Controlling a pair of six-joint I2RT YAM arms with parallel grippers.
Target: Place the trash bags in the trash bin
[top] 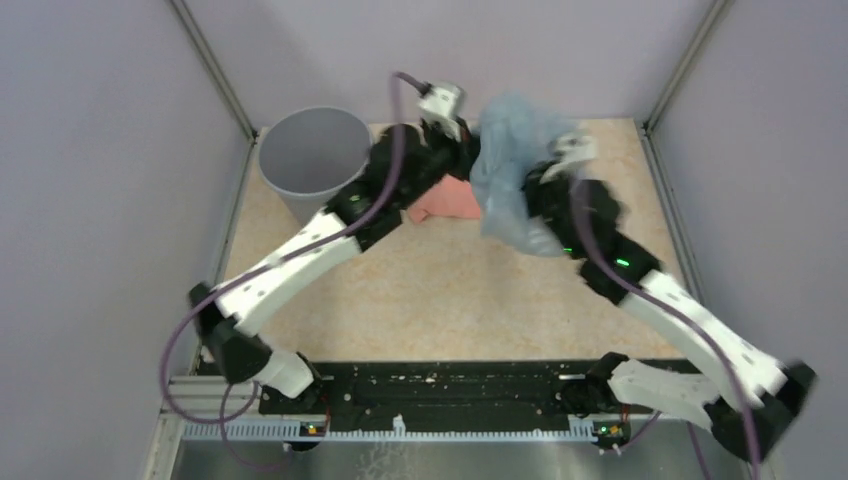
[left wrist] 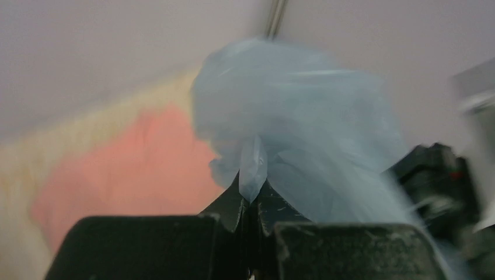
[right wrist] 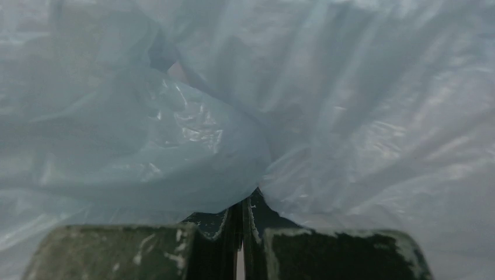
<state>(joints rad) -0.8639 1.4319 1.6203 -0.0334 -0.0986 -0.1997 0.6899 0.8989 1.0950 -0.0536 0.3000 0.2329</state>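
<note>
Above the table (top: 450, 300), the trash bag (top: 510, 170) is held up, pinched by the left gripper (left wrist: 252, 198) and the right gripper (right wrist: 242, 204), both clamped tight on plastic; further back, off to the left, the trash bin (top: 312, 150) is seen upright, nearest the left arm

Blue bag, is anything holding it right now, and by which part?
The left tool pinches a small fold of the pale-blue bag; the right tool pinches another gathered fold of its film.
</note>
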